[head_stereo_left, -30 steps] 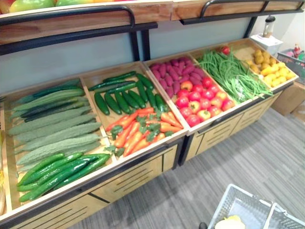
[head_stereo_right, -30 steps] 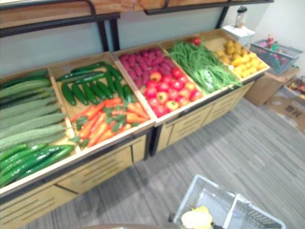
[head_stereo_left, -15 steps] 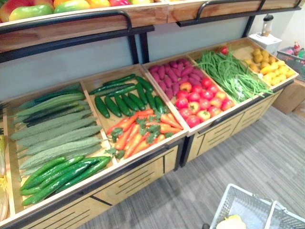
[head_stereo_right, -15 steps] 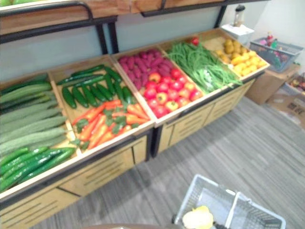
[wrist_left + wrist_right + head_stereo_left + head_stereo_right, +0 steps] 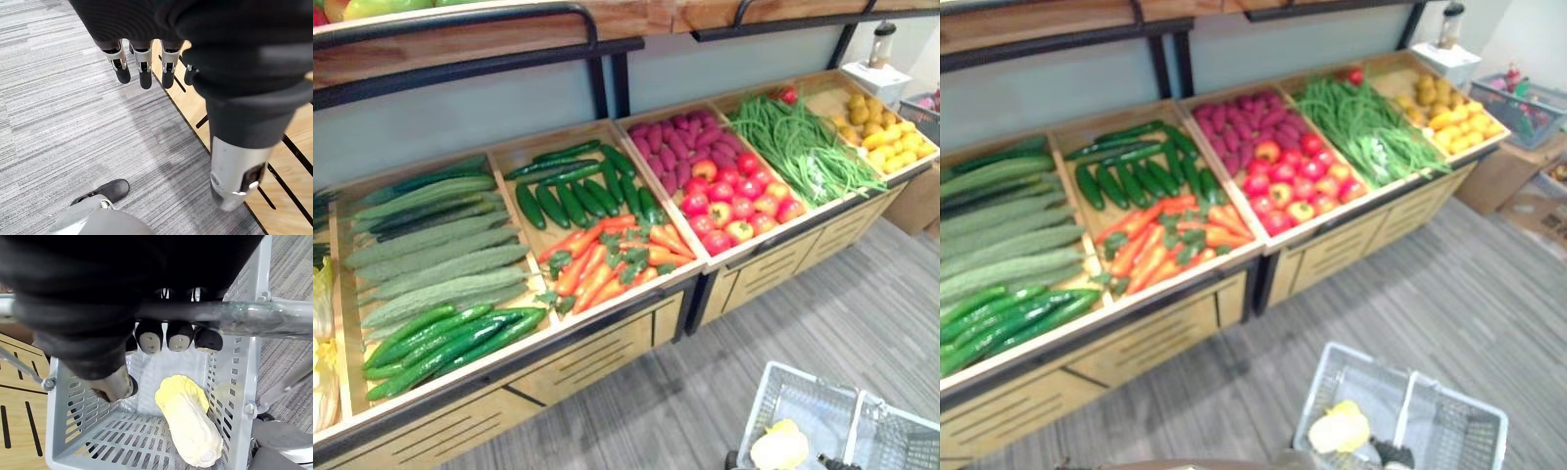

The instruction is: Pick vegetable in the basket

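This is a grocery shop, in its produce corner. A long wooden stand [image 5: 597, 354] holds sorted vegetables in sloping bins: carrots [image 5: 607, 262], cucumbers [image 5: 570, 201], green beans [image 5: 803, 147]. Above the stand runs a shelf [image 5: 460, 49] with fruit [image 5: 372, 8]. In front of the stand, over the grey floor [image 5: 862, 294], is a plastic shopping basket [image 5: 808, 377].

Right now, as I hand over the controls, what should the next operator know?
The left hand is open and empty, hanging over the floor beside the produce stand. The right hand is curled round the basket handle, carrying the grey basket.
Done: one pale cabbage lies in the basket.
Left: likely more picks; carrots and cucumbers lie in the stand's bins ahead.
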{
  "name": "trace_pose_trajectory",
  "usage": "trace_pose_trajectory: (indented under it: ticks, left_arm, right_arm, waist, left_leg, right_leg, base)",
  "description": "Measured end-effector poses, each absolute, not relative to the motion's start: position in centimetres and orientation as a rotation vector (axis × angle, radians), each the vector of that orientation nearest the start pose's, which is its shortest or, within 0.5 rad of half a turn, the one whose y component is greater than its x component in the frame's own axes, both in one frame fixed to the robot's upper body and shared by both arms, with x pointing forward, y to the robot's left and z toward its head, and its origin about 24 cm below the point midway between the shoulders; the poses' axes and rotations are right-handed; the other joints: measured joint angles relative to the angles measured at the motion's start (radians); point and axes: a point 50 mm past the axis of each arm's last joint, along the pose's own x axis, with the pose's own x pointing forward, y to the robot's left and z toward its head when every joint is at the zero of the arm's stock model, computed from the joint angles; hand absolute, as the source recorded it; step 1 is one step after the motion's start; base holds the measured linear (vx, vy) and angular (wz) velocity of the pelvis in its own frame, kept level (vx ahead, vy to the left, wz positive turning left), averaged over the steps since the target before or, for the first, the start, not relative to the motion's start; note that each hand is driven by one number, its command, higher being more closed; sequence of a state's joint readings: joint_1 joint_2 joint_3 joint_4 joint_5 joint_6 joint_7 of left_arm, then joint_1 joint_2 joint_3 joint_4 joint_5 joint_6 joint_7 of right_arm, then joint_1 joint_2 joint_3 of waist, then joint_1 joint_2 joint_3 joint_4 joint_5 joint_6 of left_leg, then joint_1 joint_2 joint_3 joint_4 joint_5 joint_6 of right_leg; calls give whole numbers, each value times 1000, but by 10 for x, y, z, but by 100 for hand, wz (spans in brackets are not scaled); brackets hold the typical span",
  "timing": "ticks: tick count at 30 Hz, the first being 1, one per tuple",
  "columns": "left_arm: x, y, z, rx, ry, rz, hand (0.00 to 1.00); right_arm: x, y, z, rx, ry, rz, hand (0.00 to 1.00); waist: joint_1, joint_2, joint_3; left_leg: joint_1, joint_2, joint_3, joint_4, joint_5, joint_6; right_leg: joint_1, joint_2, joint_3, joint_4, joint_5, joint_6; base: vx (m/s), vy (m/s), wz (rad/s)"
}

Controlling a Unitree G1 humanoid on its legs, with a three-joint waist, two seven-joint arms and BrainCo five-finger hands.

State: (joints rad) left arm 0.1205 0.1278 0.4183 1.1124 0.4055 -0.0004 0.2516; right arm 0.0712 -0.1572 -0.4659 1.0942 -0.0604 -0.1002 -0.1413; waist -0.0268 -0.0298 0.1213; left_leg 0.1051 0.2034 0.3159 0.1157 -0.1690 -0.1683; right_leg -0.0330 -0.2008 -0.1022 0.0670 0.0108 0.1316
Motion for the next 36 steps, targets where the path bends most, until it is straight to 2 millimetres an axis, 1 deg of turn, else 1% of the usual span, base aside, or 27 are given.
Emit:
trace_pose_trajectory:
  ticks: [2, 3, 4, 5, 6, 8, 11, 13, 14, 15, 16, 17, 18, 19, 20, 23, 25, 26, 27, 28, 29, 30, 31, 32, 33, 35, 36]
  left_arm:
    - [52, 258, -156, 398, 1227, 454, 0]
    - [52, 258, -156, 398, 1227, 453, 0]
    - [52, 258, -156, 398, 1228, 453, 0]
    - [51, 259, -156, 401, 1229, 452, 0]
    - [52, 259, -156, 402, 1229, 449, 0]
    - [50, 251, -159, 406, 1238, 412, 0]
    - [50, 249, -159, 404, 1238, 406, 0]
    - [50, 249, -159, 408, 1236, 403, 0]
    - [50, 248, -159, 418, 1237, 392, 0]
    - [51, 248, -159, 419, 1234, 388, 0]
    - [52, 246, -159, 414, 1232, 385, 0]
    - [51, 249, -159, 415, 1235, 395, 0]
    - [46, 243, -160, 402, 1242, 392, 0]
    - [45, 244, -160, 405, 1243, 392, 0]
    - [45, 245, -160, 407, 1242, 394, 0]
    - [39, 241, -161, 398, 1255, 382, 0]
    - [41, 242, -162, 407, 1257, 372, 0]
    - [42, 243, -162, 420, 1261, 354, 0]
    - [42, 242, -162, 429, 1263, 339, 0]
    - [41, 241, -163, 439, 1270, 318, 0]
    - [43, 241, -163, 454, 1267, 302, 0]
    - [47, 244, -162, 463, 1258, 302, 0]
    - [52, 250, -160, 481, 1245, 305, 0]
    - [54, 256, -158, 495, 1238, 312, 0]
    - [57, 266, -154, 519, 1225, 328, 0]
    - [62, 279, -149, 545, 1208, 353, 0]
    - [63, 280, -148, 546, 1207, 358, 0]
  right_arm:
    - [83, -270, -146, -40, 1012, -611, 100]
    - [84, -270, -145, -39, 1005, -611, 100]
    - [85, -270, -145, -39, 1001, -610, 100]
    - [88, -269, -144, -36, 993, -608, 100]
    - [90, -269, -144, -35, 987, -606, 100]
    - [95, -274, -140, -47, 959, -612, 100]
    - [97, -275, -138, -52, 947, -615, 100]
    - [98, -274, -138, -48, 944, -618, 100]
    - [101, -274, -137, -49, 936, -616, 100]
    - [102, -274, -136, -53, 929, -615, 100]
    - [103, -276, -135, -66, 922, -613, 100]
    - [106, -271, -136, -58, 923, -604, 100]
    - [111, -268, -134, -66, 907, -580, 100]
    - [112, -267, -134, -65, 905, -577, 100]
    - [107, -267, -135, -69, 911, -581, 100]
    - [102, -265, -137, -75, 927, -573, 100]
    - [101, -264, -138, -81, 937, -566, 100]
    - [99, -264, -140, -85, 956, -563, 100]
    - [99, -265, -141, -85, 961, -564, 100]
    - [106, -266, -139, -85, 952, -558, 100]
    - [117, -266, -137, -77, 926, -557, 100]
    - [121, -264, -136, -70, 917, -553, 100]
    - [127, -263, -135, -61, 900, -552, 100]
    - [128, -263, -134, -60, 895, -554, 100]
    - [127, -263, -134, -61, 896, -554, 100]
    - [122, -263, -136, -62, 910, -557, 100]
    - [121, -263, -136, -61, 913, -557, 100]
  waist:
    - [-1, -3, 15]
    - [0, 7, 20]
    - [1, 7, 20]
    - [5, 8, 29]
    - [4, 0, 34]
    - [8, -11, 56]
    - [9, 1, 57]
    - [9, 2, 57]
    - [8, 2, 57]
    - [6, 7, 57]
    - [12, 34, 52]
    - [18, 22, 52]
    - [34, 34, 48]
    - [31, 20, 45]
    - [33, 6, 37]
    - [32, 16, 0]
    - [32, 8, -8]
    - [32, -5, -8]
    - [32, -5, -11]
    - [34, 2, -14]
    - [32, 0, -13]
    - [32, -11, -6]
    - [31, -26, 4]
    - [30, -39, 8]
    - [27, -38, 11]
    - [26, -54, 9]
    - [25, -55, 9]
  left_leg:
    - [-4, 12, -7, 36, -13, -5]
    - [-27, 31, -22, 90, -38, -9]
    - [-36, 42, -27, 118, -47, -12]
    - [-63, 54, -45, 197, -47, -14]
    - [-89, 55, -69, 259, -43, -9]
    - [-167, 54, -127, 429, 18, -1]
    - [-208, 52, -135, 467, 82, 10]
    - [-204, 51, -135, 432, 77, 20]
    - [-184, 46, -134, 364, 47, 22]
    - [-163, 38, -137, 257, 30, 20]
    - [-112, 35, -136, 79, 25, -13]
    - [-102, 24, -112, 75, 16, 3]
    - [-115, 33, -101, 74, 11, 3]
    - [-119, 30, -97, 102, -8, -1]
    - [-116, 25, -79, 145, -28, -3]
    - [-121, 32, -67, 196, -45, -1]
    - [-120, 20, -68, 221, -46, 1]
    - [-111, 4, -67, 214, -53, 13]
    - [-97, -5, -66, 196, -62, 29]
    - [-63, -21, -62, 142, -84, 58]
    - [-37, -41, -54, 90, -110, 56]
    - [-26, -57, -41, 85, -113, 54]
    - [-5, -76, -26, 85, -114, 57]
    - [9, -84, -24, 85, -118, 64]
    - [27, -90, -29, 80, -122, 70]
    - [43, -88, -47, 67, -122, 74]
    - [47, -84, -52, 60, -120, 77]
  right_leg:
    - [-2, -1, -9, 56, -43, -2]
    - [-14, 5, -14, 97, -75, -6]
    - [-20, 9, -15, 120, -90, -8]
    - [-38, 6, -14, 162, -125, -1]
    - [-39, 1, -14, 183, -138, 8]
    - [-32, -19, 1, 230, -164, 12]
    - [-32, -33, 6, 221, -163, 13]
    - [-33, -32, 21, 206, -159, 18]
    - [-34, -29, 29, 196, -158, 19]
    - [-37, -22, 33, 187, -156, 23]
    - [-62, 14, 51, 180, -148, 36]
    - [-63, 9, 68, 165, -148, 39]
    - [-58, 14, 64, 159, -145, 28]
    - [-64, 8, 51, 202, -151, 17]
    - [-44, 10, 57, 170, -140, 41]
    - [-14, 22, 90, 96, -112, 48]
    - [-16, 13, 127, 88, -107, 48]
    - [-25, 5, 145, 102, -107, 48]
    - [-43, 3, 159, 128, -107, 48]
    - [-111, 9, 182, 223, -109, 45]
    - [-192, 8, 200, 344, -109, 44]
    - [-225, -2, 206, 404, -105, 39]
    - [-274, -15, 210, 503, -80, 1]
    - [-291, -19, 208, 551, -54, -33]
    - [-296, -30, 198, 585, -22, -40]
    - [-298, -38, 179, 605, 13, -40]
    - [-299, -37, 171, 600, 8, -38]
  base:
    - [-70, -41, 16]
    - [-44, -58, 16]
    - [-33, -76, 17]
    - [-37, -70, 14]
    - [-74, -115, 11]
    - [-93, -121, 0]
    - [-11, -25, 7]
    - [-3, 22, 9]
    - [-4, 51, 12]
    - [-16, 86, -3]
    - [-20, 87, -24]
    - [24, 107, -50]
    - [60, 90, -37]
    - [151, 93, -37]
    - [136, 68, -28]
    - [201, 92, -44]
    - [154, 68, -50]
    - [75, 63, -40]
    - [68, 131, -71]
    - [29, 178, -86]
    - [2, 189, -83]
    - [-38, 161, -60]
    - [-33, 105, -32]
    - [-9, 111, -15]
    - [30, 79, 6]
    - [60, 26, 19]
    - [132, -61, 22]
